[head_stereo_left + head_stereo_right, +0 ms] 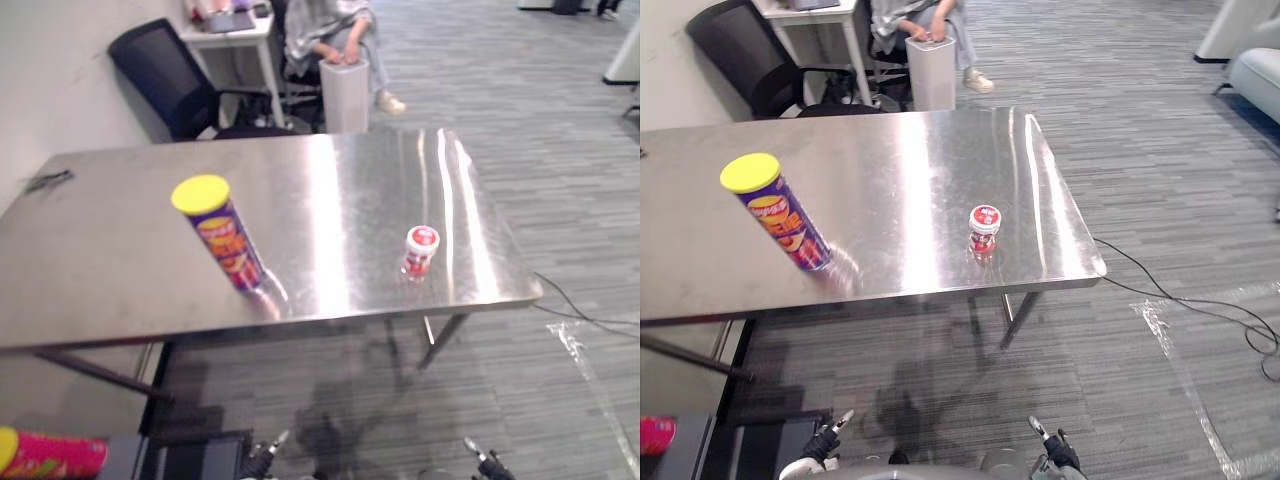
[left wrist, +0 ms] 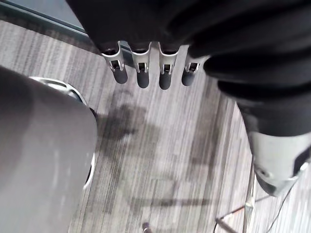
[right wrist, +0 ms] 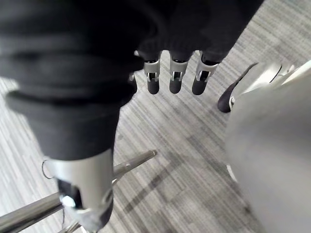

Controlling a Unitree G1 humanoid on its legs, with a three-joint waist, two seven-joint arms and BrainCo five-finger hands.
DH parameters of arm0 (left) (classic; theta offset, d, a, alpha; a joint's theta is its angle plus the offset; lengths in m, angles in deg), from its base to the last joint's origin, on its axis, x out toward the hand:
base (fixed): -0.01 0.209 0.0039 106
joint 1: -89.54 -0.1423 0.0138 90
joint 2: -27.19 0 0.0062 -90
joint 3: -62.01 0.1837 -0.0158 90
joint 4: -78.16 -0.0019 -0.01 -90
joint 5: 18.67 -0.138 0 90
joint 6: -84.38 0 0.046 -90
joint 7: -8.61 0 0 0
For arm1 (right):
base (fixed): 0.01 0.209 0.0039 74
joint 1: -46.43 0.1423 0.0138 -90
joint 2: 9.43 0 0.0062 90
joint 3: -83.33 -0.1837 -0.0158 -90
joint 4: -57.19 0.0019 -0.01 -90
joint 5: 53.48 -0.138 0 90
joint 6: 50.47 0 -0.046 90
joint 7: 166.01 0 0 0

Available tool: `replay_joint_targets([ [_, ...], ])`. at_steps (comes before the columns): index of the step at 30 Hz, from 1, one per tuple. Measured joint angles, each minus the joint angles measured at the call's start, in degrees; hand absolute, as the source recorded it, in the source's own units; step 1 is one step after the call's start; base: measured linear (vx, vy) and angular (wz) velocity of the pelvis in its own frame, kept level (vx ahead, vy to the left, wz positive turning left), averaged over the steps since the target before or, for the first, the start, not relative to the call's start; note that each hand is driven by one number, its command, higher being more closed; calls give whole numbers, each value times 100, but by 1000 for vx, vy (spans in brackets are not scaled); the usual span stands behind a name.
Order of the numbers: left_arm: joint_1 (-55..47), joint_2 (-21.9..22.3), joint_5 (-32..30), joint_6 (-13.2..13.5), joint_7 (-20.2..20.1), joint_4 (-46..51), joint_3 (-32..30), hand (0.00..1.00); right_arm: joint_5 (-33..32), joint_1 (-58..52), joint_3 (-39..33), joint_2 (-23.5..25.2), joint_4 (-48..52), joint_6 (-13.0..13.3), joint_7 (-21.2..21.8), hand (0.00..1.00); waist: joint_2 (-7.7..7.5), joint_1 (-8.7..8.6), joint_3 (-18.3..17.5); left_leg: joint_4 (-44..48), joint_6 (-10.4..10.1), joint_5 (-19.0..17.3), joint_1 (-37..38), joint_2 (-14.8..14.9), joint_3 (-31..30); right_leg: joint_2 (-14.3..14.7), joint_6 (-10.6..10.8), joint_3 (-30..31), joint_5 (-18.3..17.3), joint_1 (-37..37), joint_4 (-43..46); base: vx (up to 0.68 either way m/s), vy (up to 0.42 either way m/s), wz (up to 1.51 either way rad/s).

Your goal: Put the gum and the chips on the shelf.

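Note:
The chips, a purple tube (image 1: 222, 238) with a yellow lid, stand upright on the steel table (image 1: 360, 180), left of its middle. The gum, a small red and white tub (image 1: 420, 250), stands upright near the table's front right corner. The same tube (image 1: 780, 215) and tub (image 1: 984, 230) appear in the right eye view. My left hand (image 2: 141, 73) hangs low over the grey floor, its fingers straight and holding nothing. My right hand (image 3: 175, 77) hangs the same way on the other side, fingers straight and empty. Both hands are well short of the table.
A black office chair (image 1: 165, 75) stands behind the table. A seated person (image 1: 330, 30) holds a tall white box (image 1: 343, 95) by a white desk (image 1: 235, 35). A red tube with a yellow lid (image 1: 50, 452) lies at lower left beside a dark unit (image 1: 190, 455).

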Motion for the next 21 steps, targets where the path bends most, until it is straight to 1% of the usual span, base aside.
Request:
replay_joint_targets([
  [1,40,-20,-98,-11,-1,-16,94,0,83,-29,-24,-17,-2,1,-11,0,-10,-9,-5,-11,1,1,18,-50,-14,-58,9,-52,6,53,-73,30,51,-2],
  [2,52,-24,-137,-4,-1,-4,175,0,154,-62,-75,-56,-30,3,-37,0,17,-8,-3,-50,40,27,29,-103,-36,-116,16,-141,11,96,-150,22,37,12],
  [3,59,-12,-193,-5,2,-3,208,0,169,-61,-198,-71,-111,6,-71,0,46,-7,-20,-127,77,57,34,-131,-70,-137,17,-252,13,137,-226,18,15,18],
  [5,62,-9,-331,-7,8,-8,207,0,202,-72,-424,-78,-229,6,-134,0,75,-4,-39,-287,90,102,74,-142,-203,-131,18,-418,14,206,-334,4,-26,24],
  [9,57,-14,-355,-8,5,-10,134,0,373,-86,-1102,-163,-333,6,-126,0,51,3,-50,-873,38,435,271,-177,-339,-96,10,-663,37,281,-516,-56,-66,15],
  [11,53,-20,-360,-11,-4,-10,57,0,366,-76,-1741,-331,-371,1,-115,0,8,6,-65,-1270,40,703,334,-246,-348,-115,11,-747,36,272,-718,-103,-68,0],
  [12,46,-20,-368,-11,-6,-10,17,0,364,-71,-1943,-381,-372,-1,-115,0,-2,7,-69,-1364,32,770,341,-268,-347,-125,12,-778,35,266,-772,-130,-65,-2],
  [13,40,-19,-398,-14,-8,-11,-114,0,347,-42,-2322,-505,-372,-3,-120,0,-25,2,-60,-1453,50,860,333,-308,-346,-150,15,-818,29,258,-874,-147,-55,-7],
  [15,27,-17,-486,-23,-9,-12,-271,0,266,15,-3033,-787,-357,-12,-145,0,-76,-1,-30,-1488,46,910,313,-347,-341,-165,20,-828,28,255,-943,-180,-47,-6],
  [16,7,-18,-504,-52,-11,-14,-319,0,129,19,-3302,-926,-295,-11,-154,0,-76,-6,-45,-1489,44,916,321,-351,-344,-165,19,-831,23,252,-943,-154,-20,1],
  [17,-21,-19,-513,-58,-15,-13,-360,0,15,26,-3523,-1048,-185,-12,-176,0,-61,-6,-85,-1489,37,918,319,-356,-348,-169,-27,-835,-7,249,-944,-118,-3,2],
  [18,-56,-27,-512,-57,-18,-11,-400,0,-202,35,-3694,-1220,23,-13,-239,0,-53,-14,-107,-1490,28,918,317,-368,-350,-185,10,-835,-45,249,-948,-106,0,2],
  [19,-73,-27,-510,-56,-21,-8,-440,0,-302,42,-3724,-1302,157,-12,-263,0,-50,-21,-109,-1490,25,922,314,-372,-353,-191,16,-836,-47,249,-949,-105,6,2],
  [20,-106,-28,-505,-55,-24,-7,-562,0,-556,62,-3648,-1470,636,-6,-362,0,-57,-41,-113,-1490,19,931,297,-379,-362,-201,20,-840,-47,238,-950,-81,7,3],
  [21,-130,-31,-485,-53,-19,-1,-581,0,-587,62,-3509,-1507,1100,3,-494,0,-68,-68,-124,-1491,17,934,272,-378,-367,-208,21,-841,-47,219,-953,-73,7,4],
])
